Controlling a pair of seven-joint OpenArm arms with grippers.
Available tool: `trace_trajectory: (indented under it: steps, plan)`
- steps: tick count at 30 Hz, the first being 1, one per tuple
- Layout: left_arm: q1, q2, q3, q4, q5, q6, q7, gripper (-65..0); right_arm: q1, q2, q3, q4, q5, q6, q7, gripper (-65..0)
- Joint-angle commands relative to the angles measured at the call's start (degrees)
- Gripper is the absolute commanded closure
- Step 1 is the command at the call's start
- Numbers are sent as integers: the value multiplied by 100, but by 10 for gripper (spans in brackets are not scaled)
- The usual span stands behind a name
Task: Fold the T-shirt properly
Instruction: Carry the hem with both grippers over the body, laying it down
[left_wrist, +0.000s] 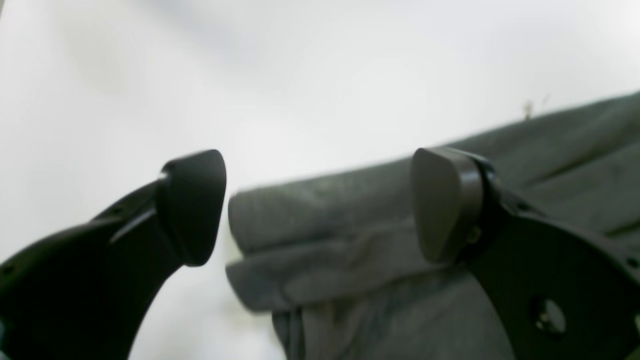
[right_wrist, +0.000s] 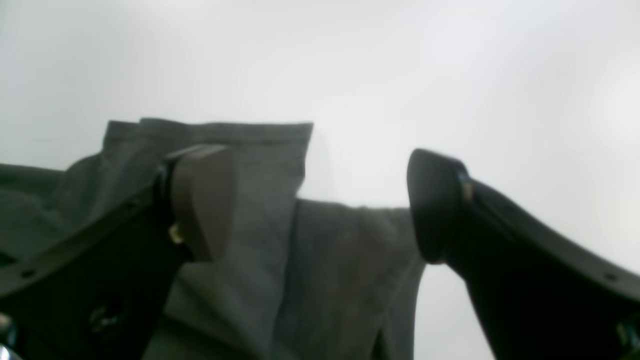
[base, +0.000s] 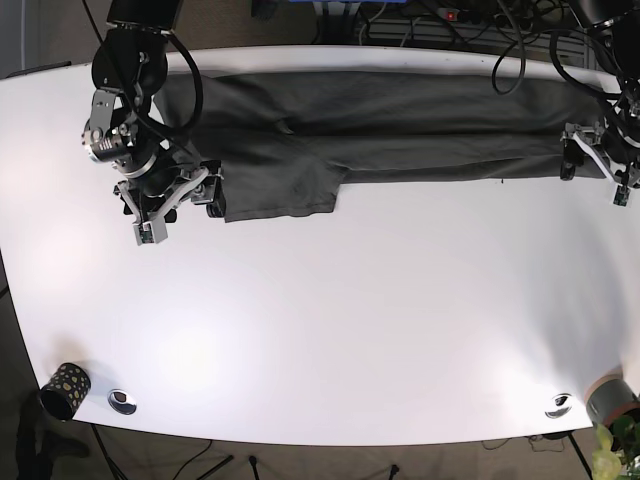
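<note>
Because the dark grey T-shirt is thin, limp cloth, it will likely sag and slide rather than hold a shape, so each grip should pinch all layers at a hemmed edge or corner. It lies folded into a long band along the far side of the white counter, one sleeve jutting toward the near side. The right pincer stands released, jaws spread over the sleeve hem and shirt edge. The left pincer is likewise released, straddling the stacked corner at the band's other end.
</note>
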Motion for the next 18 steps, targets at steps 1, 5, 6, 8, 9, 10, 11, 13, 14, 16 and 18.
trace_trajectory:
  steps: [1,5,6,8,9,10,11,13,14,16,18]
  plan:
    - [-38,-42,36,-65,-27,14,-91,-526,233,55,10,-151,47,11,-5,-504]
    - [-38,-24,27,-373,-18,14,-91,-525,480,73,-421,-564,12,11,-22,-504]
    - [-38,-24,27,-417,-18,14,-91,-525,532,81,-491,-644,12,11,-22,-504]
    - [-38,-24,27,-522,-18,14,-91,-525,629,81,-605,-899,3,11,-22,-504]
    - [-29,-24,27,-557,-18,14,-91,-525,664,81,-605,-995,3,11,-22,-504]
    - [-29,-24,19,-593,-18,14,-91,-525,691,64,-605,-1101,3,11,-22,-504]
    - [-29,-24,19,-619,-18,14,-91,-525,691,55,-605,-1180,3,11,-13,-504]
    - [-29,-24,19,-689,-18,14,-109,-525,735,46,-614,-1303,3,11,-5,-503]
    - [-29,-24,19,-751,-18,14,-109,-525,787,37,-623,-1382,3,11,-5,-503]
    - [-29,-24,19,-795,-18,14,-126,-525,831,29,-649,-1479,3,11,-5,-503]
    - [-38,-24,36,-804,-18,14,-126,-525,849,29,-790,-1549,21,11,4,-503]
